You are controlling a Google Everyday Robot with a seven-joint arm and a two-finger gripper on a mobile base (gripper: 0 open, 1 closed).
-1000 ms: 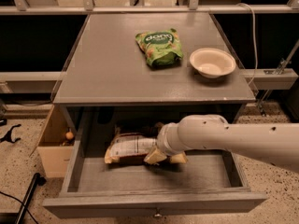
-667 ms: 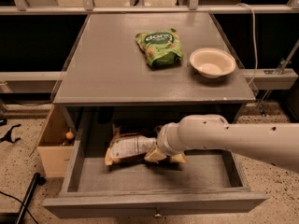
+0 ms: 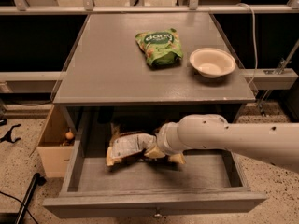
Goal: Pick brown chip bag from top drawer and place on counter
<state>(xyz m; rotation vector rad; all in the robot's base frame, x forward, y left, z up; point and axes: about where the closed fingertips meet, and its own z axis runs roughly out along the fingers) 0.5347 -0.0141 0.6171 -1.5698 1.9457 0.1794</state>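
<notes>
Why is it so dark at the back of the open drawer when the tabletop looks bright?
In the camera view, light falls from above on the counter, which overhangs and shades the back of the top drawer. In the same view, the gripper, down in the drawer and closed on the brown chip bag, casts a dark shadow on the drawer floor.
</notes>
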